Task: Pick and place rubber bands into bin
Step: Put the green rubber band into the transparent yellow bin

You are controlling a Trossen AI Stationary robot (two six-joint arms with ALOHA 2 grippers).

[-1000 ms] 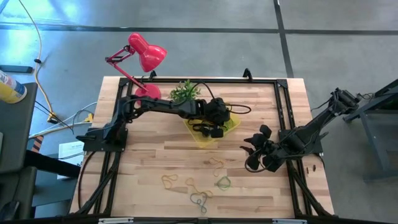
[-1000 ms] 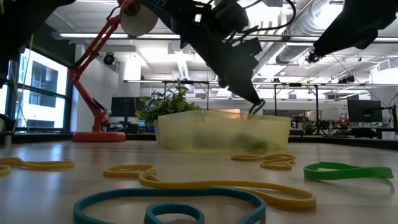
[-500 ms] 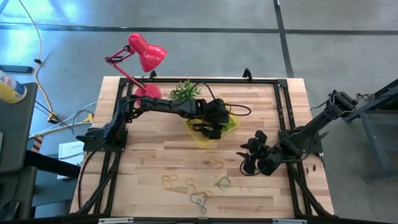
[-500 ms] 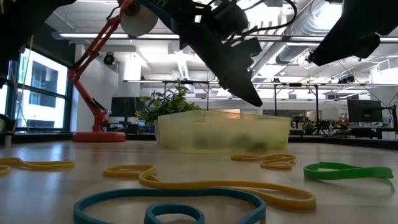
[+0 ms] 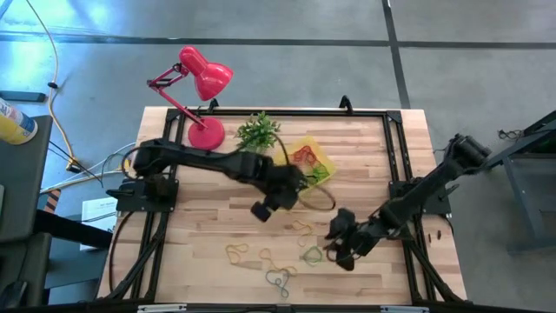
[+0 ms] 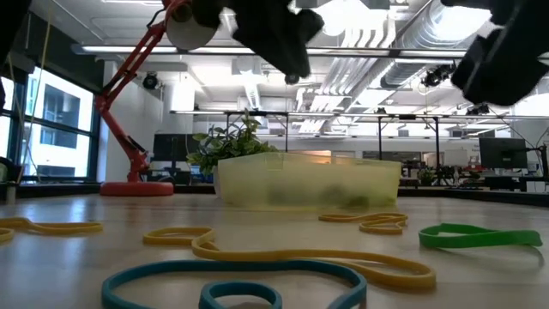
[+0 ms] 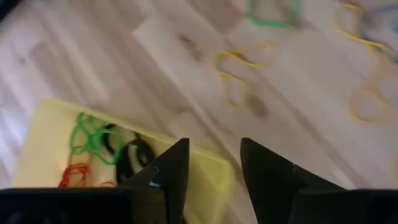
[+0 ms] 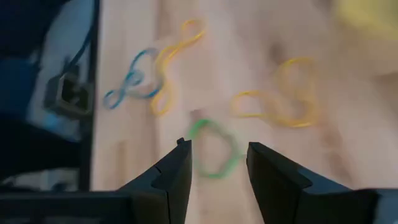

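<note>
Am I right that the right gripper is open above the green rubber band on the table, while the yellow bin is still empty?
Not quite: the bin is not empty. The left wrist view shows green, red and black rubber bands lying in it, and the high view agrees. The rest holds: the right gripper is open above the green rubber band on the table.

Both arms are matte black all over — chunky rounded joints linked by slimmer tube sections, each bolted to a black frame running round the table edge. A thin black cable loops off the left arm near its wrist. The fingers are plain dark wedges with angled tips — same on the right arm.
</note>
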